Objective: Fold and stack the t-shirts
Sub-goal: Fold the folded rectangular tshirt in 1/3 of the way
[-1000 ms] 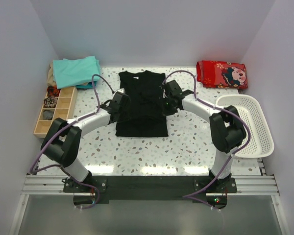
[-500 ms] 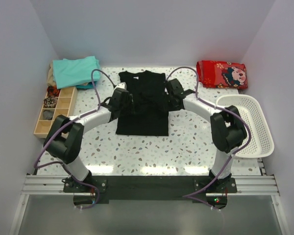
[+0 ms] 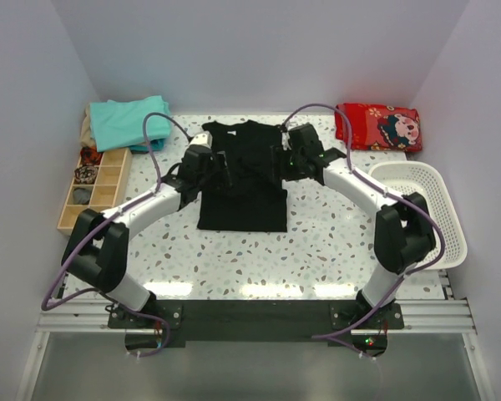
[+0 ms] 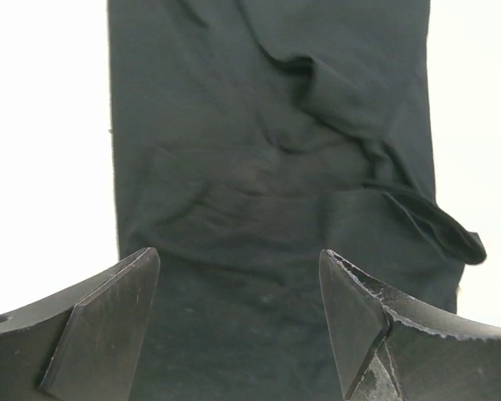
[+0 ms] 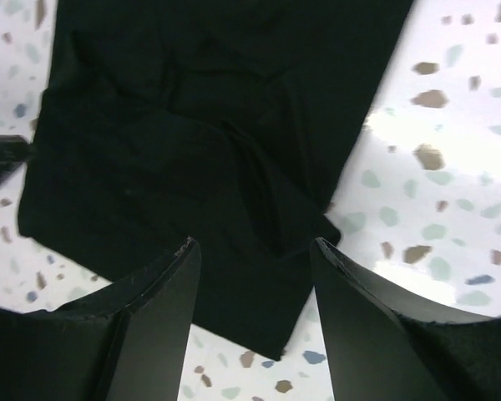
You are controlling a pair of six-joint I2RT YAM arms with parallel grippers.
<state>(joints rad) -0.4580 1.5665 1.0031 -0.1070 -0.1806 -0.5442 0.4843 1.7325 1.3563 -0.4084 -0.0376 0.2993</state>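
Note:
A black t-shirt [image 3: 242,180] lies flat in the middle of the table, folded into a narrow upright rectangle with its sides turned in. My left gripper [image 3: 202,159] hovers over its upper left edge, open and empty; the left wrist view shows dark wrinkled cloth [image 4: 267,167] between the spread fingers [image 4: 108,326]. My right gripper [image 3: 294,154] hovers at the upper right edge, also open and empty, above a folded corner of the shirt [image 5: 234,167]. A folded teal t-shirt [image 3: 129,119] rests at the back left.
A wooden compartment tray [image 3: 92,185] stands at the left edge below the teal shirt. A red printed cloth [image 3: 377,125] lies at the back right. A white plastic basket [image 3: 426,213] sits at the right edge. Speckled tabletop [image 3: 317,242] surrounds the black shirt.
Both grippers went from shut to open, letting go of the black shirt's sides, and moved back toward its top edge. The shirt stays folded on the table.

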